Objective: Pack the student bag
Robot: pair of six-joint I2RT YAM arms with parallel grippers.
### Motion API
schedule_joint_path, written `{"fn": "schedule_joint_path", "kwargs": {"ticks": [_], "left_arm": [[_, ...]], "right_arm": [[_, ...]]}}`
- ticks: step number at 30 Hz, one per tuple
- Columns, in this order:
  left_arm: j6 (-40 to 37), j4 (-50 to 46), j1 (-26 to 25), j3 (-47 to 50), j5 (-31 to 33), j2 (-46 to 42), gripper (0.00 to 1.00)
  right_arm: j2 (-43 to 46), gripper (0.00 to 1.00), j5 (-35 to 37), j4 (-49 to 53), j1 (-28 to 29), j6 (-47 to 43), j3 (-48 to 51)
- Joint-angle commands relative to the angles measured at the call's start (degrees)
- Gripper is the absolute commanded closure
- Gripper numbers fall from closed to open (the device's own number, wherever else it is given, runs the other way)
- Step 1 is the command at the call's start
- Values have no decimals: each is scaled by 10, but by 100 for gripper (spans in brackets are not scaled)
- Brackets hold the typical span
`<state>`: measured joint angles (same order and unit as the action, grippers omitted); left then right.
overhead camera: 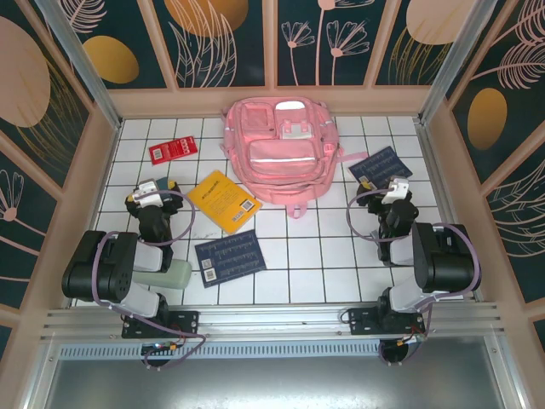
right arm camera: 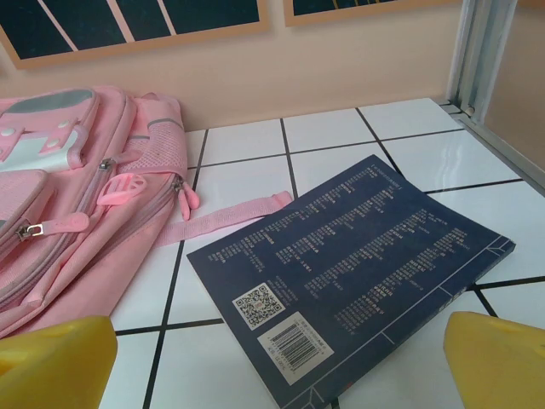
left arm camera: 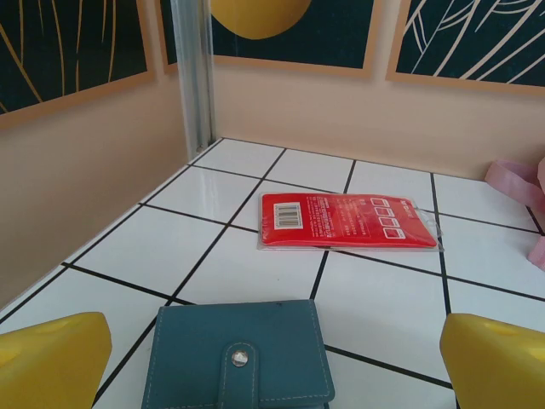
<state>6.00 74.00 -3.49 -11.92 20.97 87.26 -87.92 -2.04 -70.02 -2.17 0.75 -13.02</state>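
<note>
The pink student bag (overhead camera: 279, 146) lies flat at the back centre of the tiled table, zips closed; its side and a loose strap (right arm camera: 226, 221) show in the right wrist view. My left gripper (overhead camera: 156, 189) stands open at the left, its yellow fingertips (left arm camera: 51, 362) wide apart over a teal snap wallet (left arm camera: 238, 354). A red packet (left arm camera: 349, 221) lies just beyond the wallet. My right gripper (overhead camera: 393, 189) stands open at the right, its fingertips (right arm camera: 498, 362) either side of the near end of a dark blue book (right arm camera: 353, 268). Nothing is held.
A yellow book (overhead camera: 223, 201) lies left of the bag and a second dark blue book (overhead camera: 230, 257) nearer the front. A pale green pencil case lies beside the left arm's base. Low peach walls (overhead camera: 102, 158) ring the table.
</note>
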Motion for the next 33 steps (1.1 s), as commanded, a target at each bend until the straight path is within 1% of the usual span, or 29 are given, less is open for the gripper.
{"fn": "schedule_joint_path", "kwargs": {"ticks": [1, 22, 26, 27, 29, 31, 33], "left_arm": [[-6, 26, 1, 1, -6, 0, 1], [-6, 24, 1, -1, -6, 0, 1], [-11, 23, 1, 0, -14, -4, 1], [-18, -1, 1, -7, -35, -16, 1], [-20, -64, 0, -31, -36, -54, 1], [2, -210, 0, -91, 10, -102, 1], [47, -345, 0, -160, 61, -135, 1]], "right_arm": [[-2, 1, -10, -2, -2, -1, -10], [-2, 1, -11, -1, -3, -1, -10], [-2, 1, -12, -1, -4, -1, -11], [-2, 1, -11, -2, -4, -1, -9], [2, 1, 13, -1, 1, 3, -9], [30, 1, 42, 31, 9, 5, -15], [71, 1, 69, 122, 15, 13, -43]]}}
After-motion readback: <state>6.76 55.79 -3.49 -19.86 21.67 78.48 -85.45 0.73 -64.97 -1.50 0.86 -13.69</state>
